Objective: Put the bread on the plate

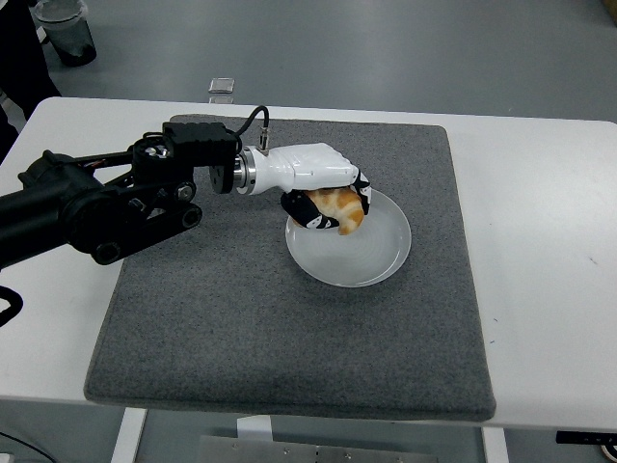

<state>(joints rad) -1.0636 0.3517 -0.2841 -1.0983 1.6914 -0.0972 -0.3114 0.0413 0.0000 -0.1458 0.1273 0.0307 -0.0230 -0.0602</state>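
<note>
A golden-brown piece of bread [339,206] is held in my left hand [333,207], whose white and black fingers are curled around it. The hand hangs low over the left part of a white round plate [371,256] that sits on the grey mat [241,328]. The bread is close to the plate's surface; I cannot tell whether it touches. My left arm reaches in from the left edge across the mat. My right arm is out of view.
The grey mat covers most of the white table [549,251]. A small clear object [222,87] lies at the table's far edge. A dark container [66,34] stands on the floor at the top left.
</note>
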